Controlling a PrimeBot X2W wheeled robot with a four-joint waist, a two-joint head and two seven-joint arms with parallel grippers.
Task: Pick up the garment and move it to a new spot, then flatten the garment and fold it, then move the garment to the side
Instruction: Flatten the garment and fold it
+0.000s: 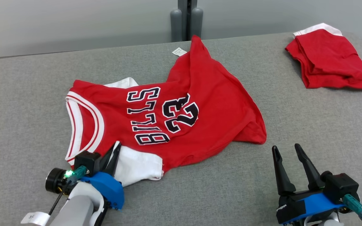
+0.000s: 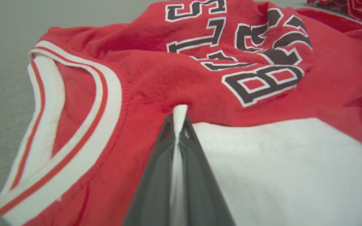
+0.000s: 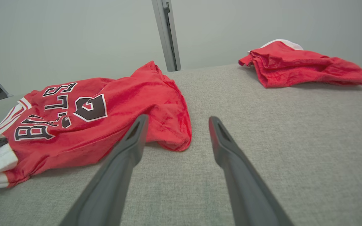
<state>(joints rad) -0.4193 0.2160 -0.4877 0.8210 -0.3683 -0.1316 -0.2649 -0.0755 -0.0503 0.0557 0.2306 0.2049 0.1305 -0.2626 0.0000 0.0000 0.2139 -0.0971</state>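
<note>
A red jersey garment [image 1: 181, 110] with black lettering, a number 23 and white trim lies crumpled on the grey padded table [image 1: 27, 94]. My left gripper [image 1: 115, 147] sits at its near left corner, shut on a pinch of white sleeve cloth beside the neckline. In the left wrist view the closed fingers [image 2: 156, 175] clamp a white fold of the garment [image 2: 200, 81] at the gripper [image 2: 179, 114]. My right gripper [image 1: 286, 150] stands open over bare table, right of the garment's hem. The right wrist view shows that gripper [image 3: 178, 121] open, with the garment [image 3: 112, 119] to its left.
A second red garment with white edging [image 1: 328, 59] lies folded at the table's far right [image 3: 300, 64]. A grey post [image 1: 185, 18] stands behind the table's far edge. Bare grey surface [image 3: 278, 131] lies between the two garments.
</note>
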